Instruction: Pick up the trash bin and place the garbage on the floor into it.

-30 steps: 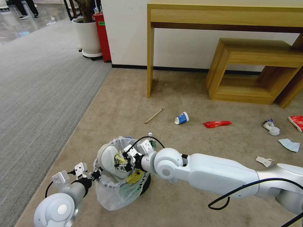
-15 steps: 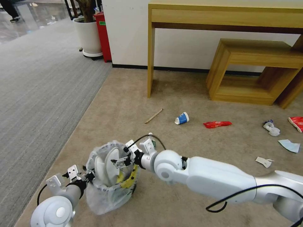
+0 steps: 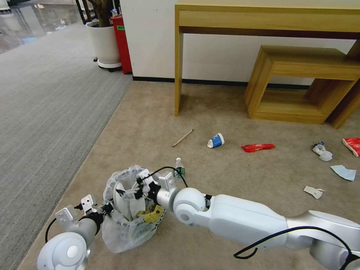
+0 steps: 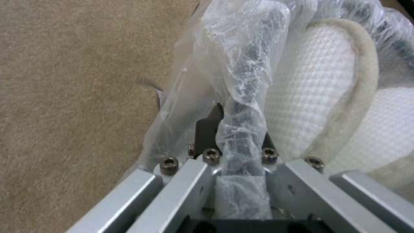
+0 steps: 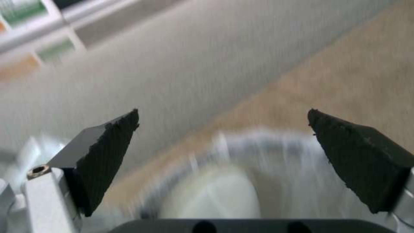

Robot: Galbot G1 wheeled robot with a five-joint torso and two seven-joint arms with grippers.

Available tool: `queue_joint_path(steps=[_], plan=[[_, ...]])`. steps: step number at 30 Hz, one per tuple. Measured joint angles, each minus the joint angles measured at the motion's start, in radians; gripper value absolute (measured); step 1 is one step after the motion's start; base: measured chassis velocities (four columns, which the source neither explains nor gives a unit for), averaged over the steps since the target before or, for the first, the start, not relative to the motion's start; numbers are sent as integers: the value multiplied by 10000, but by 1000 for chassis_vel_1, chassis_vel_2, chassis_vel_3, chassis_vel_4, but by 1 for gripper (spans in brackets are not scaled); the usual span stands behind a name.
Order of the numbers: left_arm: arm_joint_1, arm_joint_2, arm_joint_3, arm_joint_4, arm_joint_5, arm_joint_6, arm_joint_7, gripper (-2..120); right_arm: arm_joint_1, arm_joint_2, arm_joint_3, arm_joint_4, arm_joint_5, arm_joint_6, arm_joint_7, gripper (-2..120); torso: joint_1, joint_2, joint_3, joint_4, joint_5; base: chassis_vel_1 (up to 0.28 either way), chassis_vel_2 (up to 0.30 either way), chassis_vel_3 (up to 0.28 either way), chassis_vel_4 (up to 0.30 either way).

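- Left gripper (image 3: 107, 208) clamped on rim of the trash bin (image 3: 129, 225), bin sits on the beige floor (image 3: 232, 176) beside its bagged rim (image 4: 241, 97).
- Right gripper (image 3: 129, 192) over the bin mouth, fingers (image 5: 108, 152) spread apart, nothing held; slippers (image 3: 125, 197) inside the bin.
- Step: drop-off looks done, more litter to collect.
- Nearest to the bin: small bottle (image 3: 179, 170); past it stick (image 3: 182, 137), paper cup (image 3: 216, 140), red wrapper (image 3: 258, 147).
- Next likely calls for lifting clear of the bin, reaching to the bottle.

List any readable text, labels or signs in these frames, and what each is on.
None can be read.
Bin bag: yellow smiley and black lettering, too crumpled to read.
Paper cup: blue print, too small.
Red wrapper: print too small.
Small bottle: green label, too small.
Red bin by the planter: green sticker, unreadable.
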Motion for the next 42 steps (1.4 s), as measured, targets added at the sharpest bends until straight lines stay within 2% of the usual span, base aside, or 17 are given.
queue_joint_path(steps=[6,9,12,13,15,16,17,19,20,23,24,26,28,31,34,35,42], plan=[[-8,-32,33,26,25,8,13,1,-330,167,551,-42,-451,1184,-275,100,0,0,0,-2,0,0,0,0,0],[19,-43,17,26,40,9,16,1,-639,159,906,-5,-644,1337,-365,100,0,-1,0,-2,-1,0,0,0,0],[82,-25,-37,-1,86,10,32,1,-1154,18,2088,239,-736,1347,-331,100,0,0,0,0,1,0,0,0,0],[82,-25,-37,-1,86,10,32,1,-1154,18,2088,239,-736,1347,-331,100,0,0,0,0,1,0,0,0,0],[104,1,-63,-25,95,10,34,1,-1353,-139,2746,306,-753,1336,-214,100,0,0,0,-1,1,0,0,0,0],[113,21,-71,-51,95,10,39,1,-1566,-315,3435,378,-811,1307,-26,100,0,0,0,-2,2,0,0,0,0],[113,21,-71,-51,95,10,39,1,-1566,-315,3435,378,-811,1307,-26,100,0,0,0,-2,2,0,0,0,0],[124,78,-74,-74,93,8,44,1,-2024,-795,4548,578,-912,1120,349,100,0,0,0,-3,3,0,0,0,0],[124,78,-74,-74,93,8,44,1,-2024,-795,4548,578,-912,1120,349,100,0,0,0,-3,3,0,0,0,0],[157,180,-91,-88,84,5,45,1,-2655,-1838,5761,716,-1122,978,735,100,0,0,0,-6,2,0,0,0,0],[157,180,-91,-88,84,5,45,1,-2655,-1838,5761,716,-1122,978,735,100,0,0,0,-6,2,0,0,0,0],[161,232,-120,-138,41,2,50,1,-3092,-2323,6407,727,-1293,896,963,100,1,0,1,-6,4,0,0,0,0],[161,243,-128,-149,30,1,50,1,-3175,-2379,6523,726,-1332,866,1003,100,1,-1,0,-5,4,0,0,0,0],[159,309,-230,-263,-66,0,50,1,-4158,-2706,7631,700,-1848,212,1562,100,0,0,0,0,4,0,0,0,0],[175,331,-263,-318,-103,-10,51,1,-4532,-2751,7975,619,-2162,129,1704,100,1,0,0,-2,3,0,0,0,0],[205,356,-295,-357,-125,-14,50,1,-4962,-2815,8361,475,-2600,249,1713,100,1,-1,1,-3,4,0,0,0,0],[271,468,-403,-484,-222,-28,50,1,-6030,-3054,9367,195,-3694,1218,1267,100,1,0,-1,-1,1,0,0,0,0]])
